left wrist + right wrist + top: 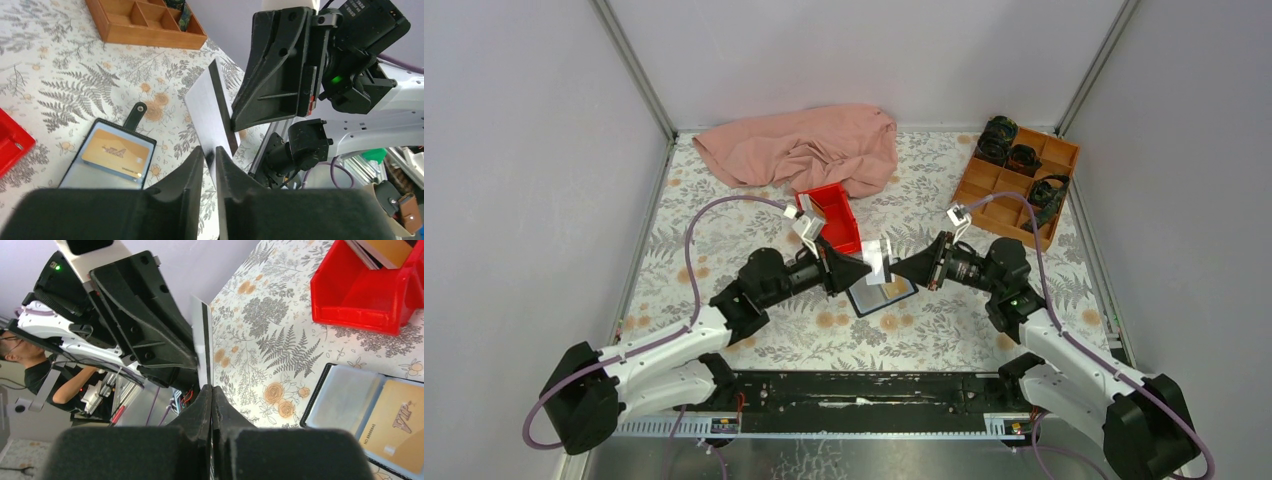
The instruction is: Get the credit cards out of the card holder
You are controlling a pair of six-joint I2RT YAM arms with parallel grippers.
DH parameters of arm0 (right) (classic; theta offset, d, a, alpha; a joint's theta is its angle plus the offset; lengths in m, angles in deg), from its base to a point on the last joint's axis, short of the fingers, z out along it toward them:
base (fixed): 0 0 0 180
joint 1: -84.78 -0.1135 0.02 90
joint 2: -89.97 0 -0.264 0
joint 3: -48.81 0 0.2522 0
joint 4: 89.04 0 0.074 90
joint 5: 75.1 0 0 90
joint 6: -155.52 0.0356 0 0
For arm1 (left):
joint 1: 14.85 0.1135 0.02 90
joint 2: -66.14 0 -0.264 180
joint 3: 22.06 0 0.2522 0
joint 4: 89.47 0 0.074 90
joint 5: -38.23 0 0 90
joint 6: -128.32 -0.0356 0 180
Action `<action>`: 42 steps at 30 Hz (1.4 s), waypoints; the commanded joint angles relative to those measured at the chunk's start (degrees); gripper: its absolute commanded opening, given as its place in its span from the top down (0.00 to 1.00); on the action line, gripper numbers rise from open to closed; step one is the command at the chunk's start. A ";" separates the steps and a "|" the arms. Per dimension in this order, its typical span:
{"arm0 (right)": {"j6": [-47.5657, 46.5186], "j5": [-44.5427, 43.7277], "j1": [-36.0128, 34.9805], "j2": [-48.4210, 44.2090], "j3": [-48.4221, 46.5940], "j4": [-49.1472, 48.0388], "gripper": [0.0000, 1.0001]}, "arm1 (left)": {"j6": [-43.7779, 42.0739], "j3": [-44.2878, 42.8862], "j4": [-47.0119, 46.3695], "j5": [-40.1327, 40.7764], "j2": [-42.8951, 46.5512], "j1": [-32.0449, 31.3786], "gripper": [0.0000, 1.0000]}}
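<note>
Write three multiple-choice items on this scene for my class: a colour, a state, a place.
1. The tray is: A blue, B green, C red.
2. The card holder lies: A open, B shut, C upright.
3. The white card is: A in the tray, B in the card holder, C held in mid-air by the right gripper.
Key: C, its walls are red; A, a gold card shows inside; C, the gripper pinches its edge above the tabletop.
</note>
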 commanded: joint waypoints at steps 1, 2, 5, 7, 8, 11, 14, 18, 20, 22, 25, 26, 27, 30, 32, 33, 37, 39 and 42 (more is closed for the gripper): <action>0.84 4.73 -0.67 0.56 -1.54 -6.40 1.00 | -2.42 -0.79 0.61 -2.44 2.02 -0.31 0.72; 0.91 5.24 -0.68 0.49 -1.50 -6.72 1.00 | -2.63 -0.60 0.83 -2.13 2.85 -0.24 0.69; 1.06 7.04 -0.64 0.51 -1.32 -7.80 1.00 | -3.29 -0.93 1.86 -2.26 4.72 0.04 0.65; 0.86 8.71 -0.64 0.90 -1.29 -8.46 1.00 | -4.20 -1.97 3.03 -4.39 5.00 0.29 0.61; 0.89 9.77 -0.64 1.15 -1.31 -8.76 1.00 | -4.59 -2.43 3.58 -5.15 5.06 0.31 0.60; 1.13 13.11 -0.68 1.93 -1.40 -10.05 1.00 | -5.39 -3.28 4.49 -6.92 5.64 0.33 0.57; 1.20 17.08 -0.64 2.68 -1.75 -10.88 1.00 | -6.10 -3.82 5.13 -9.13 6.45 0.80 0.57; 1.78 21.13 -0.66 3.21 -1.97 -12.30 1.00 | -7.16 -5.27 6.63 -11.41 6.85 0.91 0.57; 2.41 21.99 -0.64 3.40 -1.85 -13.50 1.00 | -7.87 -6.21 8.15 -11.82 7.25 0.91 0.57; 2.61 22.34 -0.65 3.43 -1.67 -13.99 1.00 | -8.68 -7.01 9.70 -11.93 7.71 0.92 0.59; 2.52 22.34 -0.68 3.52 -1.65 -14.03 1.00 | -9.48 -7.60 11.19 -11.31 8.69 0.96 0.72; 2.48 22.22 -0.64 3.58 -1.64 -13.95 1.00 | -9.50 -7.53 11.26 -11.26 8.93 0.87 0.75; 2.40 22.19 -0.64 3.72 -1.71 -13.93 1.00 | -9.50 -7.50 11.45 -11.31 9.00 0.94 0.77; 2.39 22.09 -0.64 3.96 -1.91 -13.93 1.00 | -9.28 -7.04 11.71 -11.57 9.00 0.94 0.78; 2.09 21.78 -0.67 4.00 -1.99 -13.57 1.00 | -8.85 -6.39 11.27 -11.78 8.99 0.90 0.78; 1.92 21.51 -0.67 3.94 -2.02 -13.27 1.00 | -8.72 -6.17 11.15 -11.85 8.99 0.94 0.78; -0.17 19.92 -0.69 3.39 -2.44 -10.19 1.00 | -8.72 -5.83 11.31 -11.72 9.06 0.87 1.00; -0.69 19.60 -0.69 3.17 -2.58 -9.42 1.00 | -8.75 -5.82 11.27 -11.63 9.05 0.97 1.00; -1.29 19.36 -0.68 3.08 -2.63 -8.77 1.00 | -8.93 -6.20 11.64 -10.40 8.76 0.92 1.00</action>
